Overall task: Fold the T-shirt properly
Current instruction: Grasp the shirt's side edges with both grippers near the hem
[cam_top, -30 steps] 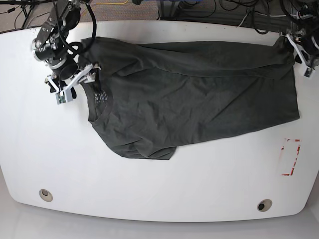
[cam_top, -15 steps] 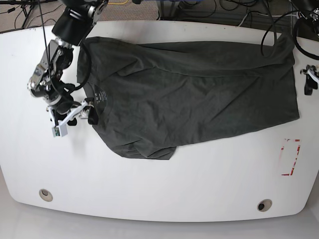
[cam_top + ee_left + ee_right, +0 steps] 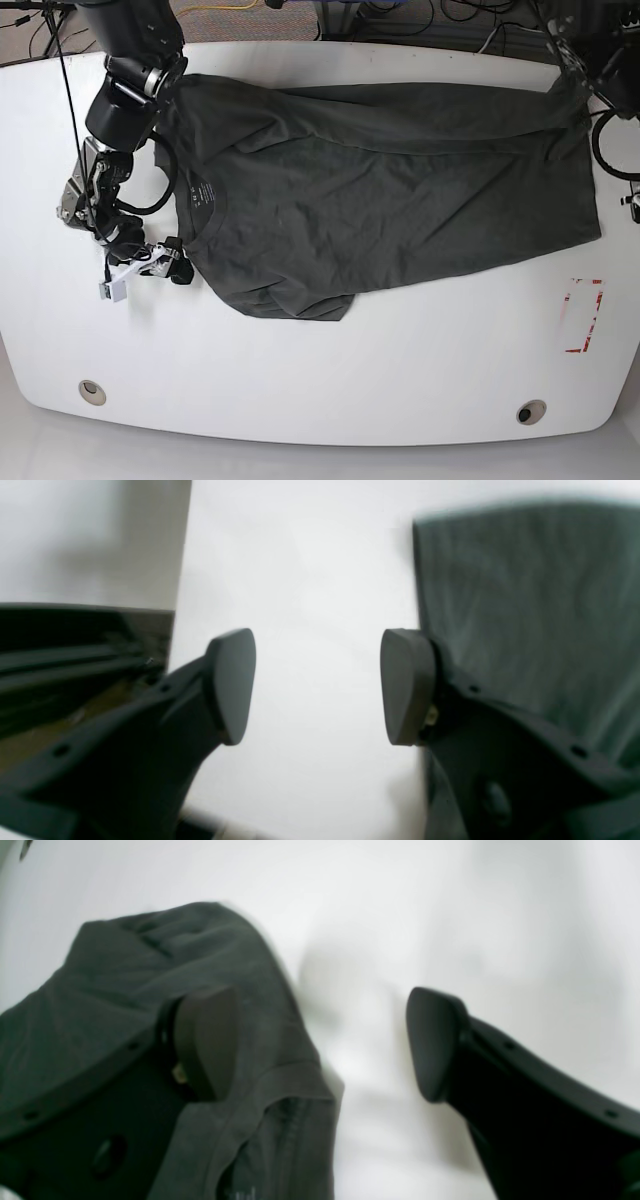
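The dark charcoal T-shirt (image 3: pixel 400 190) lies spread and wrinkled across the white table (image 3: pixel 300 380), its collar to the left and its hem to the right. My right gripper (image 3: pixel 150 270) hovers open by the shirt's front left corner. In the right wrist view that gripper (image 3: pixel 320 1045) has one finger over the T-shirt (image 3: pixel 150 965), and the cloth's edge lies between the jaws. My left gripper (image 3: pixel 317 685) stands open over bare table just outside the T-shirt's (image 3: pixel 525 595) hem edge. Neither gripper holds anything.
A red-marked label (image 3: pixel 582 315) sits on the table at the front right. Two round holes (image 3: pixel 92 391) (image 3: pixel 531 412) lie near the front edge. Cables run beyond the far edge. The table's side edge (image 3: pixel 177 605) lies close to my left gripper.
My right gripper has travelled from the collar's far side down along the shirt's left edge toward the front. My left gripper has left the hem's far corner and moved frontward along the right edge.
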Tool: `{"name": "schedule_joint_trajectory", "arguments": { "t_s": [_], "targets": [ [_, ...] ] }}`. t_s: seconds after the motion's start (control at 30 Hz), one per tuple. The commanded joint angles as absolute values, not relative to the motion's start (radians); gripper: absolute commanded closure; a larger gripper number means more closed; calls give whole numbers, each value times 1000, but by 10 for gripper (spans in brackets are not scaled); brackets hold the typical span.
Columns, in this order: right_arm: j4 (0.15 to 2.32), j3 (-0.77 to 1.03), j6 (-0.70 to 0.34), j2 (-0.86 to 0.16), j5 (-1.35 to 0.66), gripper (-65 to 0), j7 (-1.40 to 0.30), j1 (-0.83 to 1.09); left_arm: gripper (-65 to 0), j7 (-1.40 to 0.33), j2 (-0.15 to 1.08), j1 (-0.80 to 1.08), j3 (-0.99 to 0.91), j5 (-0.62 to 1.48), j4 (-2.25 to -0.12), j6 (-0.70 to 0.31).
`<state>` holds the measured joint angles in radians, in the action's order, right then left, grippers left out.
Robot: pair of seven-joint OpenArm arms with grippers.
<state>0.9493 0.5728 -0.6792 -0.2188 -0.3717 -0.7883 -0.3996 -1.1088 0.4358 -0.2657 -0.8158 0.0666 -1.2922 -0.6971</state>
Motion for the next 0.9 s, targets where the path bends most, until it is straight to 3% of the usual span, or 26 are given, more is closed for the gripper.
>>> {"name": "schedule_joint_trajectory", "arguments": {
  "t_s": [0.0,0.3,0.7,0.77,0.87],
  "targets": [
    [943,573,-688,-222,-394,-496,-771,-426,-374,-1043,458,-311,-817,45,-1244,-698],
    [941,467,-688,-180,-403,-496,-771,-394,-374,-1001,458,-332,-817,27,-1198,-698],
    [941,453,-682,-104,-395,-490,-769,-387,-374,-949,453,-332,-812,25,-1188,-698],
    [941,444,-682,-99,-394,-458,-768,-387,-374,-938,453,-334,-811,25,-1161,-698],
    [941,412,-682,-99,-394,-328,-765,-389,-374,-934,458,-351,-812,25,-1078,-698]
  ]
}}
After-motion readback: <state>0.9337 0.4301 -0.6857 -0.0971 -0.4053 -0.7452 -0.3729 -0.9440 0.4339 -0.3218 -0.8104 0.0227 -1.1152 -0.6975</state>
